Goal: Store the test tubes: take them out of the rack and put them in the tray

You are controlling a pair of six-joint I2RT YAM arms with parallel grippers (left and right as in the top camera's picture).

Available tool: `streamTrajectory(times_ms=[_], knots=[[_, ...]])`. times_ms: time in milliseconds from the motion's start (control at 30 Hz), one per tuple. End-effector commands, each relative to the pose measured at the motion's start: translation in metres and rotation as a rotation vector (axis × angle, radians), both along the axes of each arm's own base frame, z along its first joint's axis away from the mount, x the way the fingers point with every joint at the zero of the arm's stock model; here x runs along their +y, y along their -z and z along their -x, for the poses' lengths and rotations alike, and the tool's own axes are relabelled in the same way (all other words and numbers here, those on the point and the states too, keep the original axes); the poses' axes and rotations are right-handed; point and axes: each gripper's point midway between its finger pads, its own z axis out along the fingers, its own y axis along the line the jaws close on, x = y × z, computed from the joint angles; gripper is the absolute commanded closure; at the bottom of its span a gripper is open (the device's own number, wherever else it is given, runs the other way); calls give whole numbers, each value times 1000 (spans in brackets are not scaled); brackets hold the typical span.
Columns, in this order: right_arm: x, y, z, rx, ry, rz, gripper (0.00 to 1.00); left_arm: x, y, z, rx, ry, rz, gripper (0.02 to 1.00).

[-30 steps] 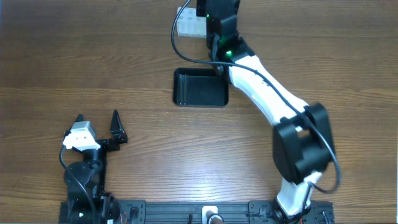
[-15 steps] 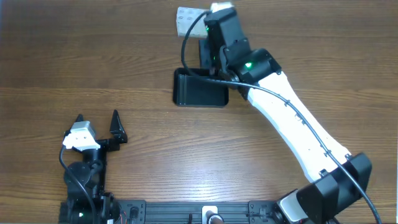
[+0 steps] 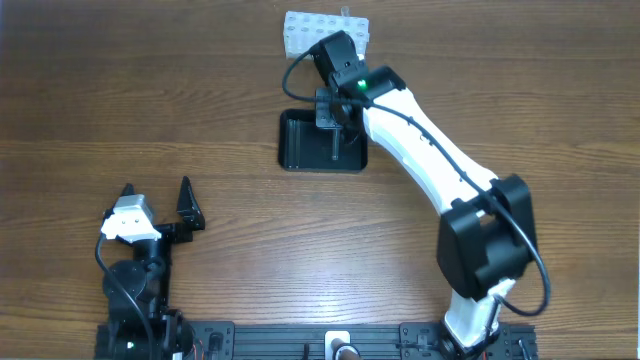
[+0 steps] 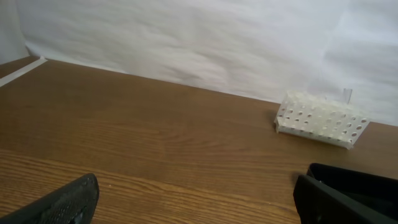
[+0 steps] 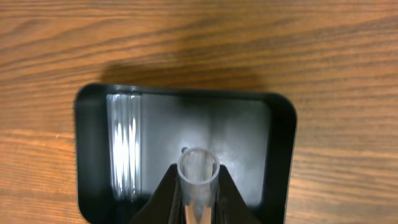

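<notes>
The right hand (image 5: 198, 199) is clamped on a test tube (image 5: 198, 169), held nearly level with its open mouth toward the wrist camera. It is above the black tray (image 5: 283, 155), which lies toward the far edge of the worktop (image 3: 150, 90), about midway along it. To do this step well, I judge the tube should be brought low and kept nearly flat before the fingers part, so it does not land on end and bounce or crack. It should go down on the tray's bare floor, alongside but apart from the two stored tubes (image 5: 124, 149) lying along one wall. The white rack (image 3: 325, 35) stands just beyond the tray at the far edge, with one more tube (image 4: 347, 95) upright at its end, so the arm should keep clear of it. The left hand (image 3: 157, 197), fingers apart and holding nothing, sits near the near left corner, well out of the way.
</notes>
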Motion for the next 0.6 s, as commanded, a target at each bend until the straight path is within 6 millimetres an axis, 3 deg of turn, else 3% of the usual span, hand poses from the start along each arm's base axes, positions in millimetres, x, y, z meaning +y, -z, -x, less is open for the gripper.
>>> streamTrajectory(times_ms=[33, 333, 600], knots=[[11, 0, -17, 31, 85, -50, 954, 3, 0, 0, -5, -15, 9, 20], [18, 38, -18, 124, 106, -40, 969, 3, 0, 0, -5, -15, 9, 23], [23, 53, -19, 137, 110, -41, 963, 3, 0, 0, -5, -15, 9, 20]])
